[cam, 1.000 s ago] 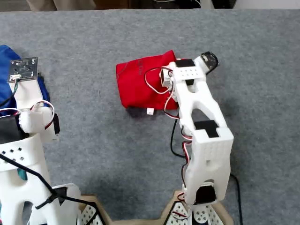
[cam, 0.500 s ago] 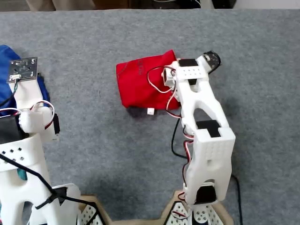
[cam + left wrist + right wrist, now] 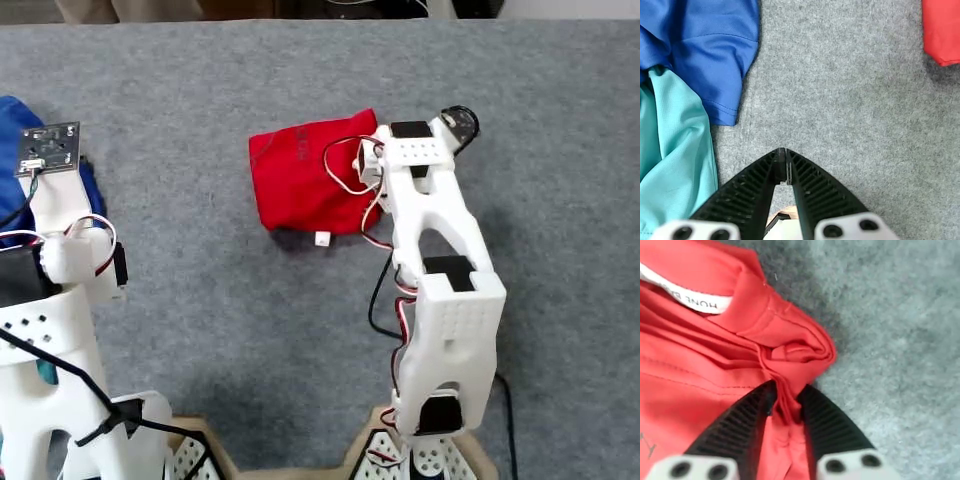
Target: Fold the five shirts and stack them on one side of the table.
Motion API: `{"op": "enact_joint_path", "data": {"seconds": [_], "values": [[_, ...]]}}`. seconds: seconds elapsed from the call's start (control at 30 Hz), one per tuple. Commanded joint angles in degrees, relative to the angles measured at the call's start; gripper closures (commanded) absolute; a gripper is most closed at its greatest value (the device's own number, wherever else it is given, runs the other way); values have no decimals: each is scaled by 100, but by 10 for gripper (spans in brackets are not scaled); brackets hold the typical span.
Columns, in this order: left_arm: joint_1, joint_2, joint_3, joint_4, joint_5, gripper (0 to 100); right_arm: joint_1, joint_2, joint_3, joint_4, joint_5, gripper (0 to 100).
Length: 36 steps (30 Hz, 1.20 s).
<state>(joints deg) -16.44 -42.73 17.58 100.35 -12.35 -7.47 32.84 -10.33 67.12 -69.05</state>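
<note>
High view: grey felt table, with the red shirt folded to a rough rectangle mid-table and the right arm over its right-hand edge. Blue shirt and teal shirt are bunched at the table's left side.

Handling, my guess: thin knit, light, fully limp, no stiffness. It likely drags on the felt, and the layers will probably slide apart if pulled by one ply. Best hold looks like a thick multi-layer edge near the collar.

- **Right gripper**: jaws clamped on a raised ridge of red fabric running between the fingers. Collar corner sits just past the tips, white neck label nearby.
- **Left gripper**: jaws pressed together, nothing in them, over bare felt. Blue shirt is near, red shirt well apart.
</note>
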Motion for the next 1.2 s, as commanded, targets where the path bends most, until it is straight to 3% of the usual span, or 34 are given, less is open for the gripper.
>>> {"op": "enact_joint_path", "data": {"seconds": [0.0, 0.23, 0.5, 0.7, 1.17], "values": [[-70, -119, 0, 35, 9, 976, 171, -31, -259, 193, 62, 992], [-70, -163, 0, 35, 9, 976, 716, -40, -611, 651, 105, 995], [-70, -163, 0, 35, 9, 976, 1921, -40, -1947, 1749, 870, 995], [-70, -163, 0, 35, 0, 976, 3398, -31, -2818, 2242, 1688, 995], [-35, -119, 0, 35, 0, 976, 7240, 84, -2826, 2171, 4167, 995]]}}
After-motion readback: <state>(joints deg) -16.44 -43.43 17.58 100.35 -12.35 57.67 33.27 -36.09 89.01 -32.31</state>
